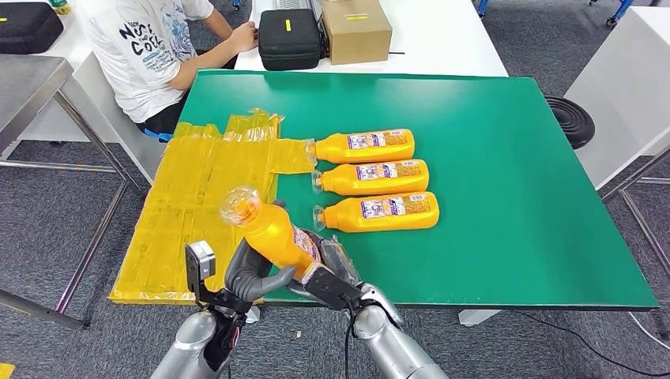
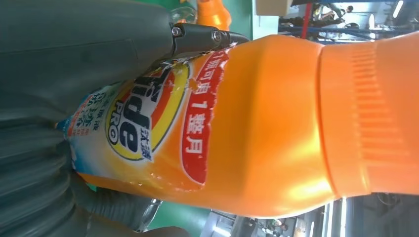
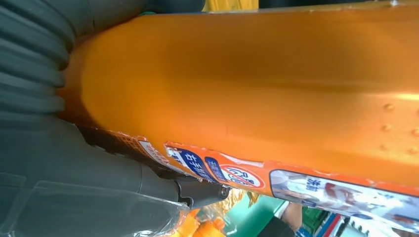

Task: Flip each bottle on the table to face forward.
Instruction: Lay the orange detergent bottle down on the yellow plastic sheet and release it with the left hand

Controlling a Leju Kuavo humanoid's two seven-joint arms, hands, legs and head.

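Note:
An orange detergent bottle (image 1: 269,230) with a clear cap is lifted off the table at the near edge, tilted with its cap up and to the left. My left hand (image 1: 254,274) and my right hand (image 1: 332,272) both grip its lower body. Up close, the left wrist view has the bottle's (image 2: 257,128) front label against my left hand (image 2: 74,74). In the right wrist view the bottle's (image 3: 247,84) plain side and back sticker lie against my right hand (image 3: 74,177). Three more orange bottles (image 1: 363,146) (image 1: 371,177) (image 1: 378,212) lie in a row on the green table (image 1: 506,158), caps to the left.
Yellow crumpled plastic sheeting (image 1: 197,205) covers the table's left end. A person (image 1: 158,47) in a white T-shirt sits at the far left. On a white table behind stand a black case (image 1: 288,38) and a cardboard box (image 1: 355,30).

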